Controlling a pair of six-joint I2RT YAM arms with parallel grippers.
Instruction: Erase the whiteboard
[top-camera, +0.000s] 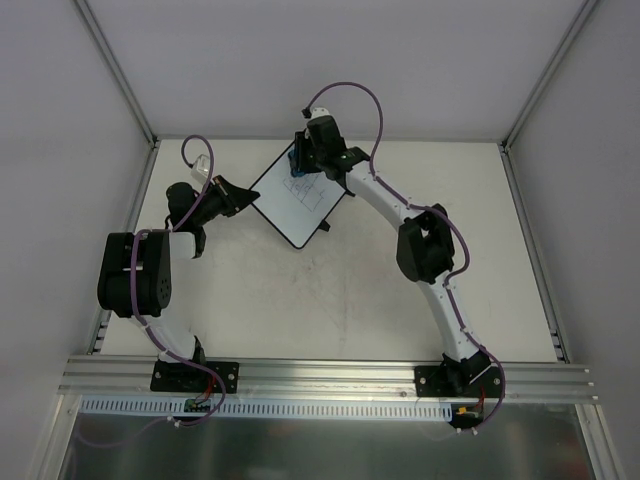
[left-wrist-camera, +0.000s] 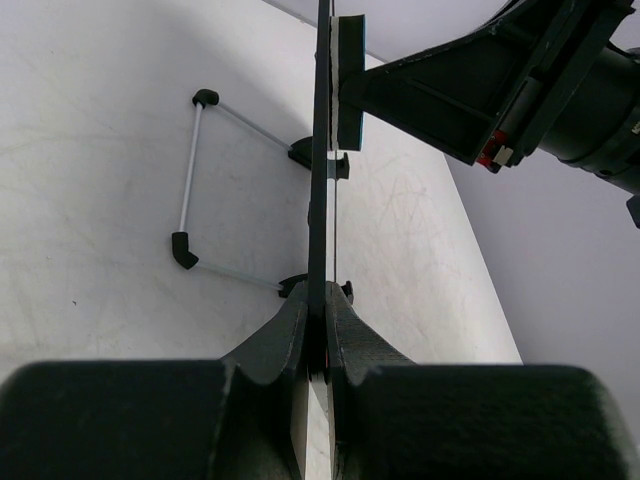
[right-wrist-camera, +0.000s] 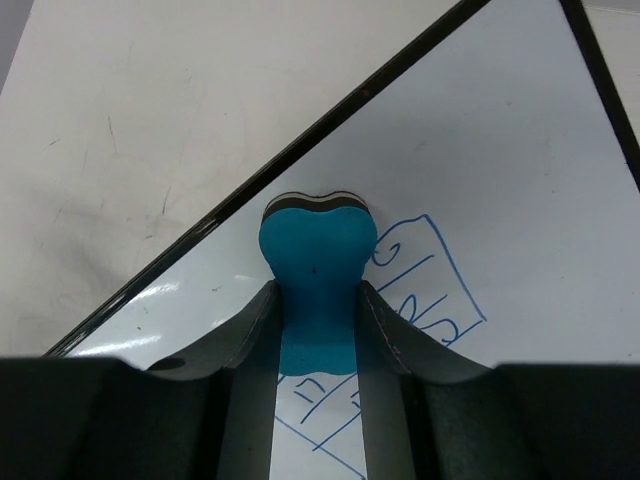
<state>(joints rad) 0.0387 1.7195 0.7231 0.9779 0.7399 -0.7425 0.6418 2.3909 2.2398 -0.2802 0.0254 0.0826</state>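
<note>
Small black-rimmed white whiteboard (top-camera: 305, 205) far-centre on pale worktop (top-camera: 350, 300), left hand (left-wrist-camera: 320, 308) clenched on its edge, right hand (right-wrist-camera: 318, 300) grasping blue foam eraser block (right-wrist-camera: 318, 245) against it; blue scribbles (right-wrist-camera: 430, 285) unwiped, so erasing looks barely begun.

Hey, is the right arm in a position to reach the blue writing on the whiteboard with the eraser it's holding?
Probably yes. The right gripper holds the eraser against the whiteboard, right beside the blue writing, nothing between them. The left gripper clamps the board's edge, out of the way.
</note>
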